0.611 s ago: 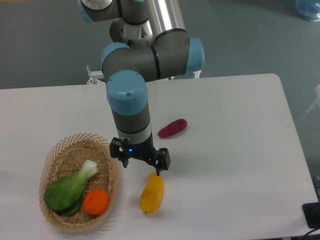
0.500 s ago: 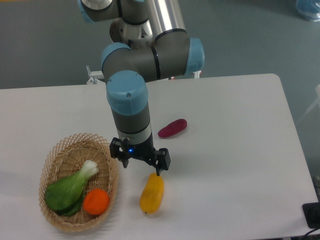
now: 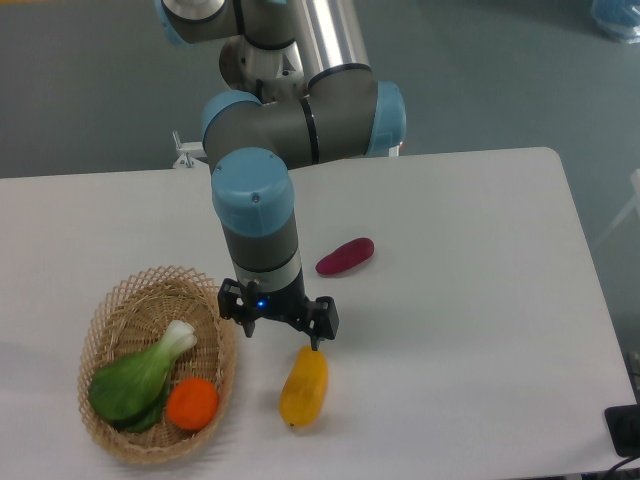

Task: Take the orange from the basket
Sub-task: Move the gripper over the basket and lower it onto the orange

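The white desk [image 3: 470,300] fills most of the view, its far edge meeting a grey-green floor behind the hand. Above it stands the arm [image 3: 290,110], silver and grey with pale blue caps, its last link coming straight down toward the desk just to the camera-right of the basket. The basket [image 3: 112,310], an oval of light tan wicker, lies on the desk to the camera-left of the hand and a little nearer the camera, its right rim almost under the hand's left finger. In the basket, a leafy green vegetable [image 3: 140,378] with a white stalk lies tilted, its stalk end pointing up toward the hand. The hand [image 3: 279,330] is black with a small blue light on its body; its two fingers stand wide apart with nothing between them, and it hangs over bare desk between the basket's rim and the yellow fruit. The yellow-orange fruit [image 3: 304,385], long in shape, lies on the desk just below the hand's right finger, nearer the camera; whether finger and fruit touch cannot be told. The orange [image 3: 192,403] sits in the basket's near right part, touching the green leaves, to the camera-left of the hand and nearer the camera, apart from both fingers. A purple oblong vegetable [image 3: 345,256] lies on the desk beyond the hand, to its camera-right.
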Robot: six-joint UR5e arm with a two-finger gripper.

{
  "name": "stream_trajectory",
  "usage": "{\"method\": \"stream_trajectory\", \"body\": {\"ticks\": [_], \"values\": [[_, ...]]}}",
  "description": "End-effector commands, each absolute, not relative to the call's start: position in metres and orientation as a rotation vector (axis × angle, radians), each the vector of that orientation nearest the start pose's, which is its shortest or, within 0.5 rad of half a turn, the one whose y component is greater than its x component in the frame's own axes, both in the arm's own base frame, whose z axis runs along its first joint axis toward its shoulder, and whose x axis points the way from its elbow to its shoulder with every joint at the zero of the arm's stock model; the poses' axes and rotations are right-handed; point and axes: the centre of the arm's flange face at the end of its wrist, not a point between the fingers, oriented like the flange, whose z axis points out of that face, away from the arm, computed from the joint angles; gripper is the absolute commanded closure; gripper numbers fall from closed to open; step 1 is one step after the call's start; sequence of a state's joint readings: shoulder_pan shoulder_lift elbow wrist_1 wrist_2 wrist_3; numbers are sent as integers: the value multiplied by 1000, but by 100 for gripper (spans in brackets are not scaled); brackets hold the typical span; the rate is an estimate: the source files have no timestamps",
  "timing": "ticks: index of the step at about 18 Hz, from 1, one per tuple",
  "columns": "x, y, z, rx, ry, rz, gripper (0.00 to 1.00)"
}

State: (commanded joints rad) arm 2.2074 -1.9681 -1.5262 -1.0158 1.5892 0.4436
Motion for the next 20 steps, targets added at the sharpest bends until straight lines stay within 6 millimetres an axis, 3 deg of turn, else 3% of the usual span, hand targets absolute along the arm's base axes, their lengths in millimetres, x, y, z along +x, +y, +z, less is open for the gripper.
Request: {"method": "stream_trajectory", "body": {"ticks": [3,11,15,20], "values": [[-256,618,336,-2897,-305,202,0],[-187,677,282,-2920,-270,161,0],[-168,688,265,-2943,-228,144,0],[-166,694,258,-2948,-226,140,0]]}}
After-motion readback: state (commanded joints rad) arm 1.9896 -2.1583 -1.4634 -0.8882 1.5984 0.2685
